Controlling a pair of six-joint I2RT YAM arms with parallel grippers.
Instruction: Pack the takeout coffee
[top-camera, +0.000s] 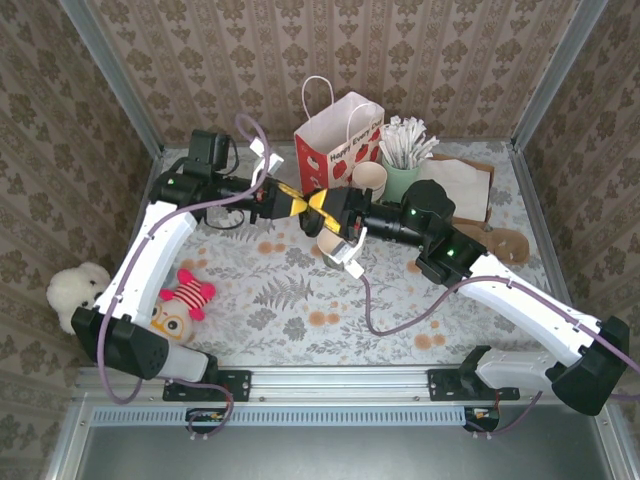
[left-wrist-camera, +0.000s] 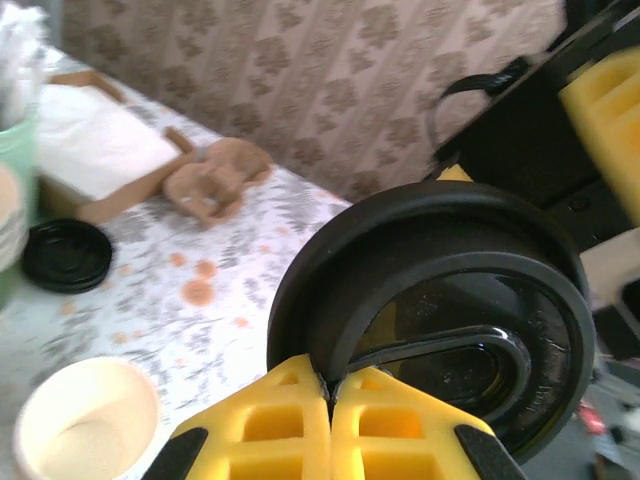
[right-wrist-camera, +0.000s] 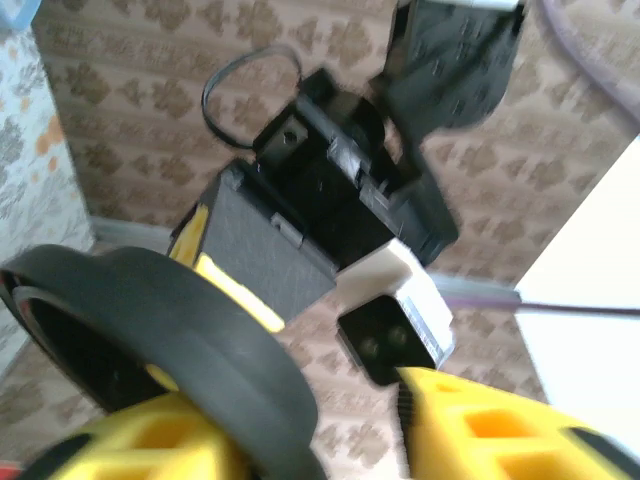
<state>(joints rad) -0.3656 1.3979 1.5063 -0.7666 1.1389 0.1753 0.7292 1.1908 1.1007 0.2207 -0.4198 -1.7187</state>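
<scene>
The flower-patterned table (top-camera: 300, 320) fills the middle of the top view. The left arm (top-camera: 150, 250) rises from the lower left and the right arm (top-camera: 530, 300) from the lower right, and both meet just above centre. Behind that meeting point, at upper centre, a red-and-white gift bag (top-camera: 335, 150) stands upright. To its right lies a brown tray (top-camera: 488, 200) with white napkins in it. At the left edge sit a white plush toy (top-camera: 75, 290) and, just right of it, a red striped toy (top-camera: 187, 295). A mint-green cup (top-camera: 400, 182) full of white stirrers stands right of the bag, with a stack of cream cups (top-camera: 370, 180) touching its left side.

The left gripper (left-wrist-camera: 330, 385) has its yellow fingers pressed together on the rim of the black lid (left-wrist-camera: 430, 300) of the takeout coffee, held off the table at centre. The cup under the lid cannot be made out. The right gripper (right-wrist-camera: 310, 420) stands with its jaws parted: the lid lies against the finger at lower left of the right wrist view, and the other finger is apart from it.

A single cream cup (left-wrist-camera: 85, 420) stands open at lower left of the left wrist view, with a spare black lid (left-wrist-camera: 65, 255) flat on the table above it.
</scene>
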